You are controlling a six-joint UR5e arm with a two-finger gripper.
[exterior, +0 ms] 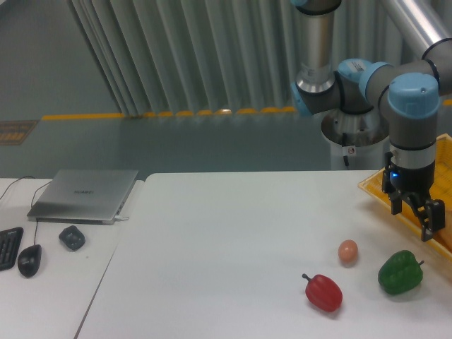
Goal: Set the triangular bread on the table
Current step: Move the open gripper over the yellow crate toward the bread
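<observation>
Now gripper (417, 215) hanging above yellow tray (374, 188) at table (212, 247) right edge, fingers spread, gripping nothing. Bread not showing. Egg (347, 251), red pepper (324, 292), green pepper (400, 272) lying left of tray.

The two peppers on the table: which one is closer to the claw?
The green pepper. It lies just below the claw at the right edge, while the red pepper sits farther left.

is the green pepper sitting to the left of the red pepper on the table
No, the green pepper lies to the right of the red pepper, near the right edge of the table.
</observation>
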